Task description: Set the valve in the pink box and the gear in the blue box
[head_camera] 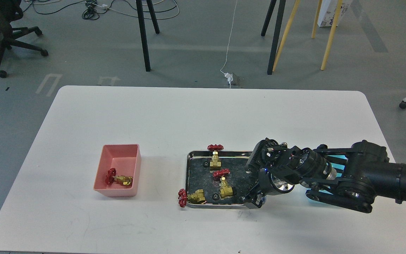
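The pink box (117, 169) stands at the left and holds one valve (119, 179). The steel tray (188, 169) in the middle holds two upright valves (215, 157) (225, 184), and a third valve (191, 197) lies over its front-left rim. Tiny black gears (205, 164) (216, 195) lie on the tray floor. My right gripper (253, 201) is low over the tray's front-right corner, dark and end-on. The blue box (336, 160) is mostly hidden behind my right arm. My left gripper is out of view.
The white table's (153, 116) front edge runs close below the tray. Chair and table legs and cables stand on the floor beyond the far edge.
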Tool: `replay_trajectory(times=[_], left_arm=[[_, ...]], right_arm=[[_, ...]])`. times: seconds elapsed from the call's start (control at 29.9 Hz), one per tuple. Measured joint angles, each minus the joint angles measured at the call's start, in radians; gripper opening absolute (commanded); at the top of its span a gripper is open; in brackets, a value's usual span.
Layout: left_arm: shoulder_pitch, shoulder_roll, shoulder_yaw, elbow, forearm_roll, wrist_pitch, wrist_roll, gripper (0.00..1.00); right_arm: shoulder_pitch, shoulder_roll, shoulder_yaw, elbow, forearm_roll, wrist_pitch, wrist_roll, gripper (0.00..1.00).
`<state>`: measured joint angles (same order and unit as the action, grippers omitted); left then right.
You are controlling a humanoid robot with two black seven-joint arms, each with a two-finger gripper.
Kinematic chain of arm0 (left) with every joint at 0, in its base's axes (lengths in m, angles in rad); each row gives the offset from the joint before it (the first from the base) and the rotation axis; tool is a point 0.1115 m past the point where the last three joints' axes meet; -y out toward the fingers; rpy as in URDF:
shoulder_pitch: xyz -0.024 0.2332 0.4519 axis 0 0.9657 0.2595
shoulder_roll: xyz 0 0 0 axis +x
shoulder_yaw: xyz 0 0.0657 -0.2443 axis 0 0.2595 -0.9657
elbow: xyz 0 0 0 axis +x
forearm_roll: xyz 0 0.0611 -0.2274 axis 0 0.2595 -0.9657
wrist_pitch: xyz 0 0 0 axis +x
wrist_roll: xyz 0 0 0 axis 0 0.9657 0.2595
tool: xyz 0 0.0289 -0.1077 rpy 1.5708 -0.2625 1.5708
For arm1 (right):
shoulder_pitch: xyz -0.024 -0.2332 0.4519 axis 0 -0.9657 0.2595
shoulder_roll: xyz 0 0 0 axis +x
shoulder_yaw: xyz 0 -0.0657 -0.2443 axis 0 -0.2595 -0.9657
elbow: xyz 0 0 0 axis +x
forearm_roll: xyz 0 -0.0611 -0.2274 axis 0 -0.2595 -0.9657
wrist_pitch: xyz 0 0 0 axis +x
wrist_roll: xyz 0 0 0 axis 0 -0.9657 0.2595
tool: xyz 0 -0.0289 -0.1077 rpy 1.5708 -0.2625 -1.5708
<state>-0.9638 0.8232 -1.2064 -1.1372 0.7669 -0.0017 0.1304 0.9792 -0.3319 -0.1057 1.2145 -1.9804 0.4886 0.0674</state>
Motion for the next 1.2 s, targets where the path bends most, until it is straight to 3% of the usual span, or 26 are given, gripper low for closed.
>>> replay_trajectory(times=[0.2, 0.6, 0.97, 1.2], left_arm=[[-0.012, 0.0, 0.0, 0.02, 0.0, -0.004, 0.0, 1.0], [-0.016, 0.001, 0.002, 0.037, 0.002, -0.006, 0.0, 1.0], [-0.025, 0.002, 0.006, 0.05, 0.002, -0.008, 0.0, 1.0], [-0.031, 0.0, 0.01, 0.05, 0.003, -0.007, 0.0, 1.0]], right_arm=[[0.0, 0.0, 0.0, -0.003, -0.001, 0.0, -0.033, 0.44], [-0.002, 0.018, 0.003, 0.007, 0.007, 0.0, -0.095, 0.11], [0.008, 0.014, 0.156, 0.008, 0.044, 0.0, -0.124, 0.08], [0.011, -0.221, 0.241, 0.111, 0.148, 0.0, -0.126, 0.1]])
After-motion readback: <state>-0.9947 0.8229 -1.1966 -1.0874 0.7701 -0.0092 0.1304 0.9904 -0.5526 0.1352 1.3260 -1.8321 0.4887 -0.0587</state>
